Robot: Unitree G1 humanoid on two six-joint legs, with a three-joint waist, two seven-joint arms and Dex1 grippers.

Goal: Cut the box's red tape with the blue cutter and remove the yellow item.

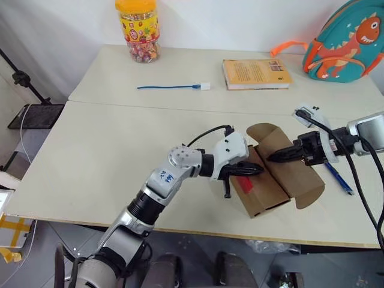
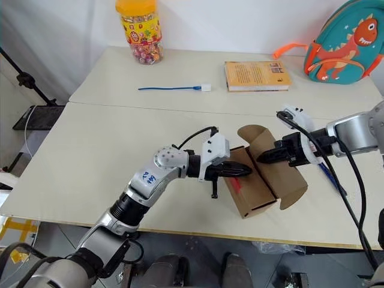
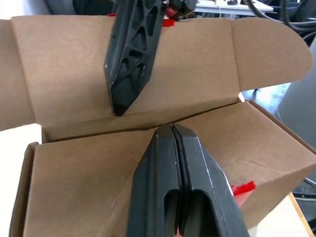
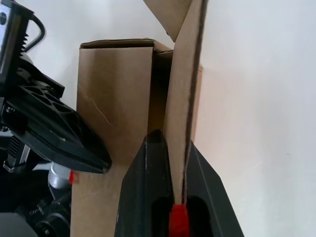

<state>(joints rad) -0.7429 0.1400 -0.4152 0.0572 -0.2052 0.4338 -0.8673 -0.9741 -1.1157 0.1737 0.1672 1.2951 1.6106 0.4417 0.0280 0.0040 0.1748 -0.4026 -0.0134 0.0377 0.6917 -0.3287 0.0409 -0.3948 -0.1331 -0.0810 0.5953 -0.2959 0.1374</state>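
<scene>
The box (image 1: 264, 195) lies near the table's front edge with its lid flap (image 1: 295, 175) swung open toward the right. My right gripper (image 1: 272, 158) is shut on that flap's edge, and a bit of red tape (image 4: 178, 219) shows between its fingers. My left gripper (image 1: 259, 170) is shut with nothing in it, its tips over the box's top by the opening. More red tape (image 1: 245, 183) sticks to the box's side below it. The blue cutter (image 1: 339, 178) lies on the table right of the box, under my right arm. The yellow item is hidden.
At the back stand a candy jar (image 1: 138, 30), a yellow-orange book (image 1: 256, 73) and a teal backpack (image 1: 345, 39). A thin blue cable (image 1: 171, 87) lies between jar and book. The box sits close to the table's front edge (image 1: 240, 235).
</scene>
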